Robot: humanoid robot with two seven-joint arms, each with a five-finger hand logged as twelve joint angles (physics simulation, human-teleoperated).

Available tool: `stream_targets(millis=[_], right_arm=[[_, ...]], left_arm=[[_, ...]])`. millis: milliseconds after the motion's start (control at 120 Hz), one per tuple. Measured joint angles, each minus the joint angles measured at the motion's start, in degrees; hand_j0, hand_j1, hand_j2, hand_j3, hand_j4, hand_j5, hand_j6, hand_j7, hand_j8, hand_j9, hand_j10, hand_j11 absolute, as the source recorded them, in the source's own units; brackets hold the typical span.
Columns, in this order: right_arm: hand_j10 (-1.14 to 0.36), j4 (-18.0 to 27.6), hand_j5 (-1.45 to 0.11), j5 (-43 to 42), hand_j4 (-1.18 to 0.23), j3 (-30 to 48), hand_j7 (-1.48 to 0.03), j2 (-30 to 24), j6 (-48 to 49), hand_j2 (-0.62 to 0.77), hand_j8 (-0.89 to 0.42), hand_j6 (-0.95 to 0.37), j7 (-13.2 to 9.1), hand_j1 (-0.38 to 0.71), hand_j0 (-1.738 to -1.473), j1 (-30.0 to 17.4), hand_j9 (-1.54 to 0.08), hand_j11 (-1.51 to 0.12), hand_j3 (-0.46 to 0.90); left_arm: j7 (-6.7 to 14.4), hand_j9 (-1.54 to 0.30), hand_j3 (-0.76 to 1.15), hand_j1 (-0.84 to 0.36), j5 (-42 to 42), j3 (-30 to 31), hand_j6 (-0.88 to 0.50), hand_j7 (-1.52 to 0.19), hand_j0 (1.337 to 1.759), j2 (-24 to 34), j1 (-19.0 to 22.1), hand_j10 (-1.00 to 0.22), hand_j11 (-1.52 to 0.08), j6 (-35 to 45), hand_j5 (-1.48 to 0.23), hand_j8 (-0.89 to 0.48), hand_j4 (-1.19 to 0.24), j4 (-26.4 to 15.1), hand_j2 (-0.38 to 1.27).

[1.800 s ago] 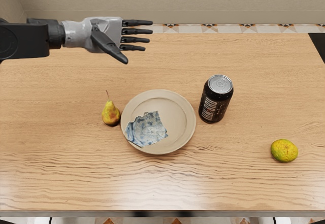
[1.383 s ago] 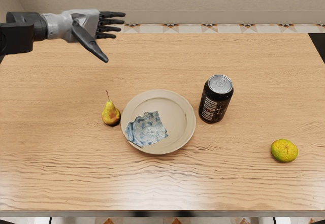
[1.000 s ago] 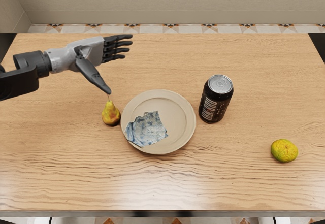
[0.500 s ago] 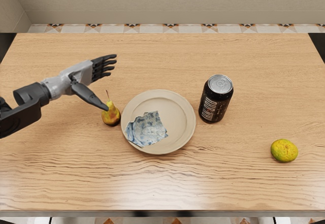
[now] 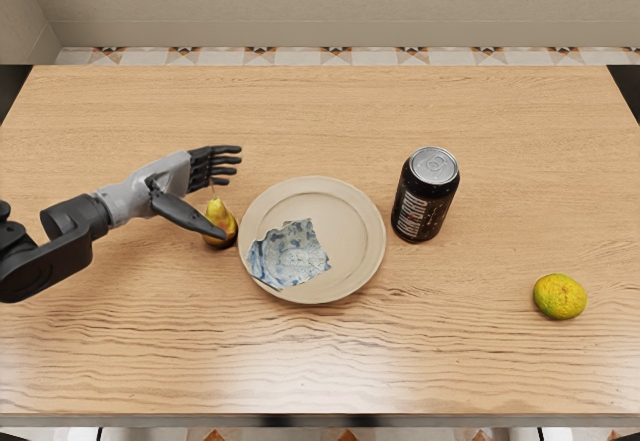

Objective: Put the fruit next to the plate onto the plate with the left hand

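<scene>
A small yellow-red pear (image 5: 221, 219) stands on the table just left of a beige plate (image 5: 350, 219) that carries a blue-white patterned patch. My left hand (image 5: 207, 189) comes in from the left and sits right at the pear, fingers spread: the four fingers (image 5: 218, 160) reach over the pear's far side and the thumb (image 5: 190, 217) crosses its near side. The hand is open around the pear, not closed on it. The right arm does not show.
A dark soda can (image 5: 425, 194) stands upright right of the plate. A yellow-green citrus fruit (image 5: 559, 296) lies near the table's front right. The wooden table (image 5: 320, 361) stretches bare toward the front edge.
My left hand has come down from the far left corner and moved toward me and right, ending with its spread fingers around the pear. The pear, plate and can have not moved.
</scene>
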Motion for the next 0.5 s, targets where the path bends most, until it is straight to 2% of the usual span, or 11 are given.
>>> stream_targets(millis=[500], right_arm=[[-0.02,0.00,-0.02,0.00,-0.02,0.00,-0.02,0.00,0.00,0.00,-0.02,-0.02,0.00,-0.33,-1.658,0.00,-0.02,-0.02,0.00]], left_arm=[[0.67,-0.46,0.00,-0.07,0.62,0.03,-0.35,-0.46,1.658,-0.44,2.31,-0.35,-0.46,0.01,-0.46,-0.35,-0.35,-1.32,0.07]])
